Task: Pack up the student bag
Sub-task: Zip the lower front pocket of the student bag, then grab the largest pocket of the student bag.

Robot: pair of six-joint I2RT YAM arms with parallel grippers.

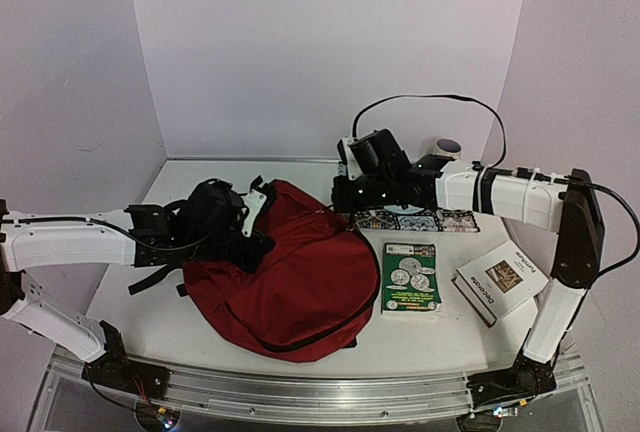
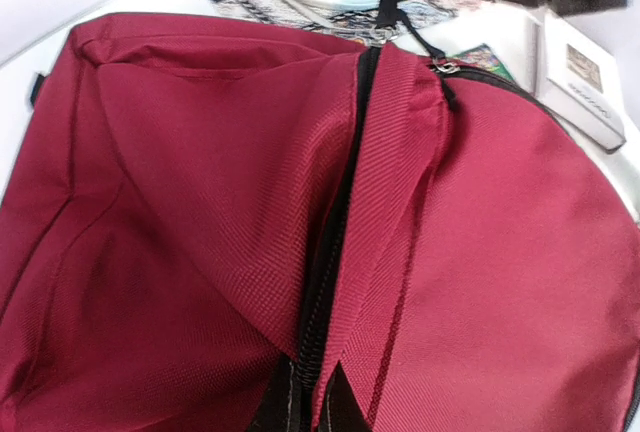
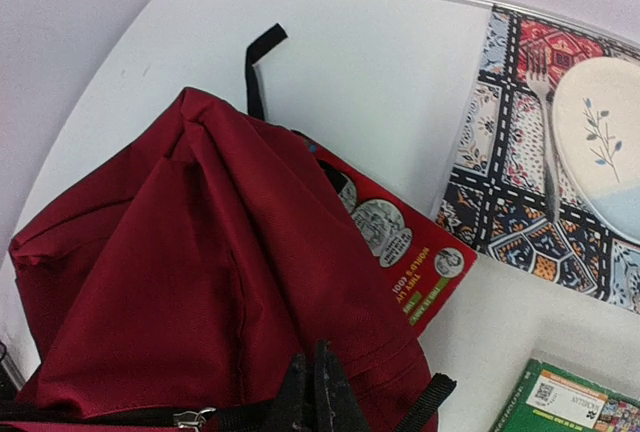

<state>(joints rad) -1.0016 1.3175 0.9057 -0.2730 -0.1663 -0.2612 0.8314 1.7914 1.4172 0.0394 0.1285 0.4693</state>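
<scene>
The left tool (image 2: 305, 410) is clenched on a fold of the student bag (image 1: 300, 282), its fingertips pinching dark red fabric right beside the black zipper on the bag's left side. The right tool (image 3: 315, 392) is clenched too, its fingers pressed together on the black pull strip of the zipper, just off the bag's far right rim, close to a small metal zipper pull (image 3: 190, 417). In the left wrist view a black strip runs taut from that rim up to it. The bag lies slumped on the white counter (image 1: 220, 174) between the two arms, with a black strap (image 3: 255, 72) trailing off its far side. A red book (image 3: 405, 252) pokes out from under the bag's fabric on its right. Whether it sits inside the opening or beneath the bag cannot be told. Beyond the bag's far right rim lies a patterned placemat (image 3: 500, 202) bearing a pale plate (image 3: 600, 132) and a fork (image 3: 545, 142). A green book (image 1: 411, 277) lies flat just beside the bag's right edge, and a white book (image 1: 498, 282) lies past it, well apart from the bag.
</scene>
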